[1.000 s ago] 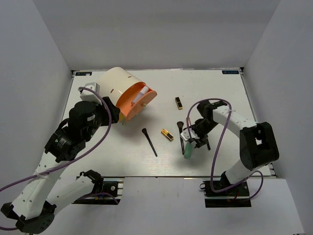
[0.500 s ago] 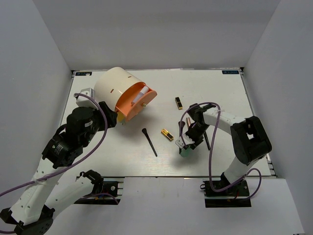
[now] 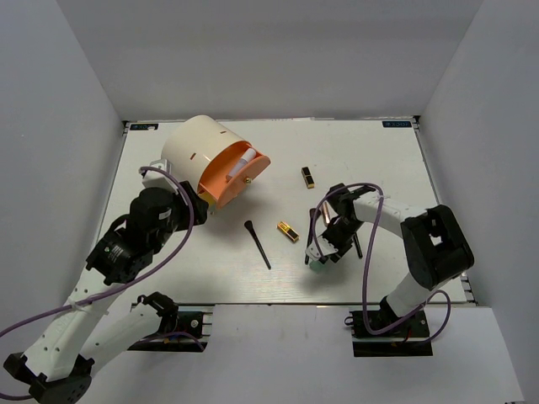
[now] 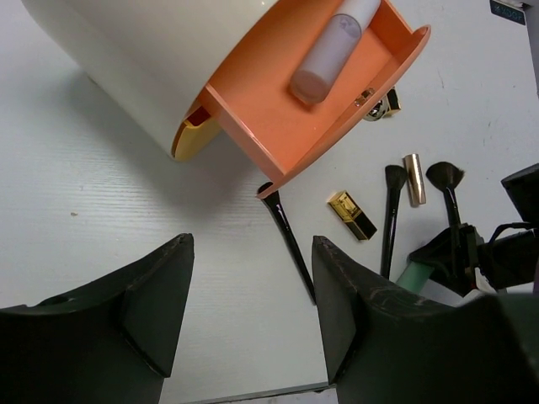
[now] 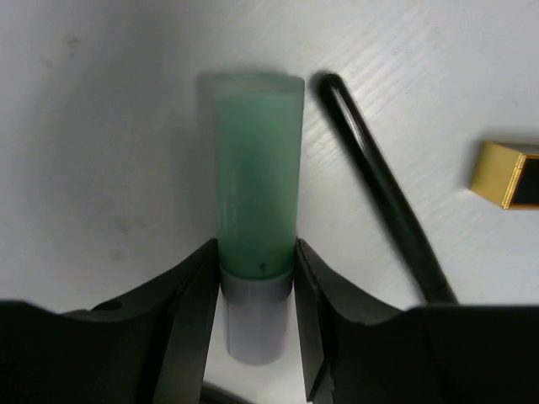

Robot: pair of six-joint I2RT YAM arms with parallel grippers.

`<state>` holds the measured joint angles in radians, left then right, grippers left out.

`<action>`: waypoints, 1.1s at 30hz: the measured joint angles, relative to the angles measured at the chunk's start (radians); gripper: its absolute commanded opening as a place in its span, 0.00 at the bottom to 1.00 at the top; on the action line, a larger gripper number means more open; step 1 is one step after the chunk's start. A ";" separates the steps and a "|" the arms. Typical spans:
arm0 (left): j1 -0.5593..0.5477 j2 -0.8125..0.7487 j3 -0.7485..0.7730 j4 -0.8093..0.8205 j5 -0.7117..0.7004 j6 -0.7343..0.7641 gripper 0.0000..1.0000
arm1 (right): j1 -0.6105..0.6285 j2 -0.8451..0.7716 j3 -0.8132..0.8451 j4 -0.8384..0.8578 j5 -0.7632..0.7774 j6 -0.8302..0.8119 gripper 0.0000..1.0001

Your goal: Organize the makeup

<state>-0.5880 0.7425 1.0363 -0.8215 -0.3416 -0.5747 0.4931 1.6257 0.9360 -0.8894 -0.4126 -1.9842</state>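
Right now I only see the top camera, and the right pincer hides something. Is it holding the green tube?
Observer: Yes. On the right wrist camera the right pincer pinches the mint green tube from both sides, where green meets its pale cap.
Operator: Is a brush stuck in there too?
Observer: No. The black brush handle lies beside the tube, outside the grip.
Operator: And my left pincer?
Observer: The left wrist camera shows the left pincer open, with nothing in it.
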 measured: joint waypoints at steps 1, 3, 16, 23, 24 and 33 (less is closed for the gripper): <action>0.000 0.000 -0.003 0.004 0.003 -0.002 0.68 | 0.000 0.000 -0.017 0.005 0.007 0.000 0.45; 0.000 0.000 -0.008 0.013 0.008 -0.006 0.68 | 0.000 -0.003 -0.027 -0.010 0.003 0.000 0.45; 0.000 -0.020 -0.032 0.020 0.020 -0.047 0.68 | -0.015 0.014 0.068 -0.129 -0.025 0.000 0.00; 0.000 -0.083 -0.077 0.022 0.020 -0.081 0.68 | -0.050 -0.063 0.309 -0.232 -0.141 0.054 0.00; 0.000 -0.088 -0.081 0.023 0.020 -0.083 0.68 | -0.050 -0.070 0.345 -0.232 -0.168 0.082 0.00; 0.000 -0.096 -0.102 0.045 0.026 -0.092 0.68 | 0.022 -0.036 0.585 0.187 -0.305 0.573 0.00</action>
<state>-0.5880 0.6464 0.9344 -0.7769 -0.3153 -0.6662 0.5148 1.5894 1.5208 -0.7029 -0.7174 -1.4117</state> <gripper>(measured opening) 0.677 0.423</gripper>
